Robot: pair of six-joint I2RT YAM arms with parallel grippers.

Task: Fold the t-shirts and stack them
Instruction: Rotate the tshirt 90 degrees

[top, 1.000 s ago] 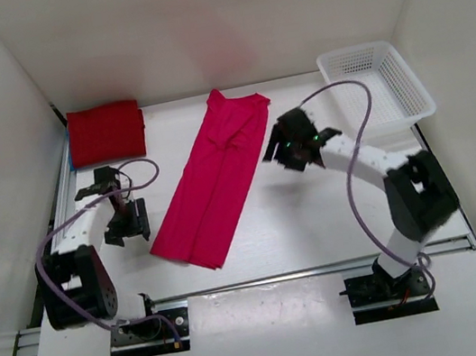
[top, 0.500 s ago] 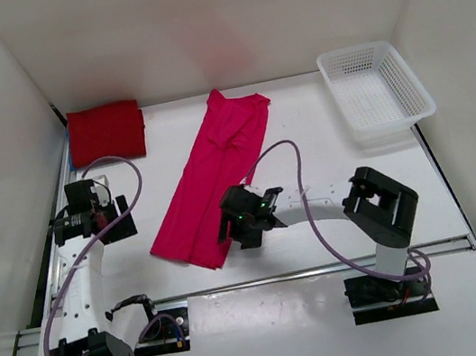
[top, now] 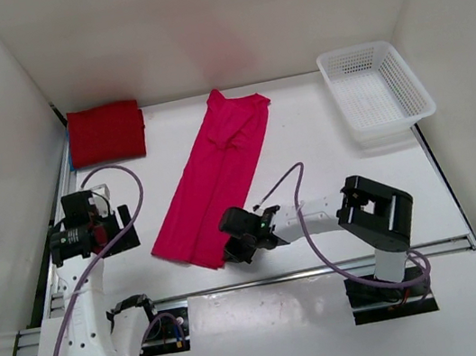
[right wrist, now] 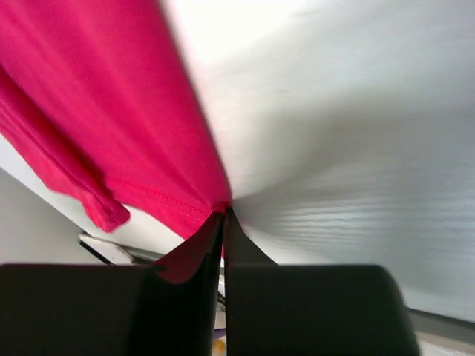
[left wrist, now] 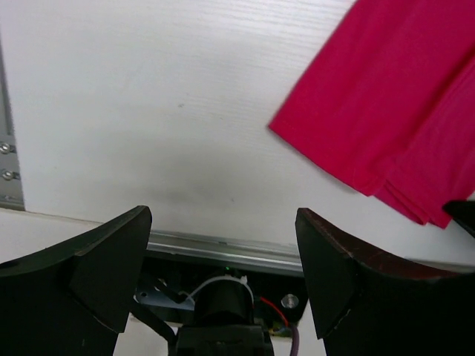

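Note:
The pink-magenta t-shirt (top: 215,177) lies folded into a long strip, running diagonally across the middle of the table. My right gripper (top: 232,250) sits low at the strip's near right corner. In the right wrist view that gripper (right wrist: 223,219) is shut on the hem corner of the pink cloth (right wrist: 96,96). A dark red t-shirt (top: 105,132) lies folded at the back left. My left gripper (top: 95,243) hovers left of the strip. In the left wrist view it (left wrist: 223,252) is open and empty, with the pink shirt's near end (left wrist: 386,104) at upper right.
A white mesh basket (top: 376,86) stands at the back right. A metal rail (top: 308,271) runs along the table's near edge, with both arm bases in front of it. White walls close in the left, back and right sides.
My right arm swung from the back right down to the pink shirt's near corner and shut on it. The left arm pulled back to the left and its jaws widened.

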